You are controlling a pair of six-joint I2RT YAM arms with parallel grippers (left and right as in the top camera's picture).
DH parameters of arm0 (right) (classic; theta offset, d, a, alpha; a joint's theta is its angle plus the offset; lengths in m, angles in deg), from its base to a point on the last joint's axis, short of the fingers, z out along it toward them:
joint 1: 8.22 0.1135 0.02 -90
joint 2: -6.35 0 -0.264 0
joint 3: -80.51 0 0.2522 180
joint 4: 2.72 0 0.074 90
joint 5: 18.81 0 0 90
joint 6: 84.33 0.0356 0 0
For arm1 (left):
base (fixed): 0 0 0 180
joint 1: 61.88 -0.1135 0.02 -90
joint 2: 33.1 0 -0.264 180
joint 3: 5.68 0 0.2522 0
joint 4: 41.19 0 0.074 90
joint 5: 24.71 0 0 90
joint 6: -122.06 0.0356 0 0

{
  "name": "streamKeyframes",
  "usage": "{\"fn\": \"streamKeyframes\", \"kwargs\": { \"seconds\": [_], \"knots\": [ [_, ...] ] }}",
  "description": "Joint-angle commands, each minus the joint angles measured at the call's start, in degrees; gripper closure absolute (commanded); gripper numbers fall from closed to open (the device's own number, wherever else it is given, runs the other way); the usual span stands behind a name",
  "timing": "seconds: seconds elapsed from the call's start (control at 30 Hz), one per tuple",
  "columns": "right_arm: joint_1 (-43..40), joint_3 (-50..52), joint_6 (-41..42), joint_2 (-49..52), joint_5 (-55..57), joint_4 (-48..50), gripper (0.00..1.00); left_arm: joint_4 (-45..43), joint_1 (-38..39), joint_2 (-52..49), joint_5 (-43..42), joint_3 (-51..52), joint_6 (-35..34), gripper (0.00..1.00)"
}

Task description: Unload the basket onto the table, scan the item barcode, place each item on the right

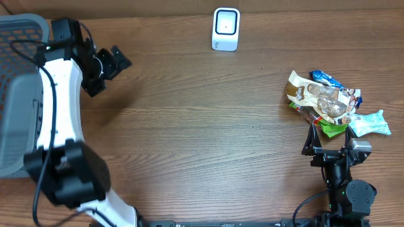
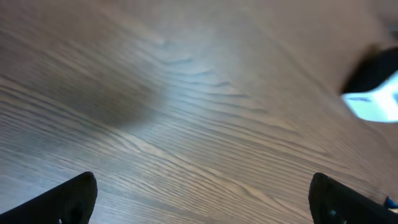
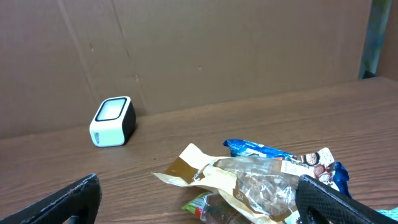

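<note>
The heap of crinkled plastic snack packets [image 1: 325, 101] lies at right, the open, empty right gripper [image 1: 328, 149] just on its near side, probably to pick one for the small white box-shaped scanner [image 1: 226, 28] at far centre; the left gripper [image 1: 108, 70] hangs open at far left.

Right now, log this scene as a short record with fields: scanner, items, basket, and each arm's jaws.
scanner: white barcode scanner, upright at the table's far edge
items: pile of snack packets on the robot's right side, none lifted
basket: grey basket at the left edge
left jaws: wide open, empty, over the wooden table near the basket
right jaws: wide open, empty, just short of the pile, facing it and the scanner
scan: not yet begun
</note>
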Motion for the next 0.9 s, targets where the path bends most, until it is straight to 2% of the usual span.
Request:
{"fn": "streamKeyframes", "kwargs": {
  "seconds": [0.0, 0.13, 0.23, 0.37, 0.47, 0.7, 0.87],
  "knots": [
    [0.42, 0.59, -0.02, -0.57, 0.55, 0.13, 0.00, -2.25, 2.71, 10.08, 7.91, 2.69, 1.25, 0.00],
    [0.42, 0.59, -0.02, -0.57, 0.55, 0.13, 0.00, -16.74, 5.01, 21.57, 8.11, 14.69, 10.73, 0.00],
    [0.42, 0.59, -0.02, -0.57, 0.55, 0.13, 0.00, -29.29, 5.49, 31.98, 6.12, 28.06, 17.53, 0.01],
    [0.42, 0.59, -0.02, -0.57, 0.55, 0.13, 0.00, -39.52, 5.44, 44.92, 2.12, 44.04, 28.76, 0.01],
    [0.42, 0.59, -0.02, -0.57, 0.55, 0.13, 0.00, -43.60, 5.44, 54.01, 1.29, 54.86, 35.80, 0.01],
    [0.42, 0.59, -0.02, -0.57, 0.55, 0.13, 0.00, -61.90, 6.21, 71.56, 1.66, 77.13, 37.27, 0.00],
    [0.42, 0.59, -0.02, -0.57, 0.55, 0.13, 0.00, -68.37, 8.98, 82.68, 6.95, 90.14, 37.40, 0.00]
  ]
}}
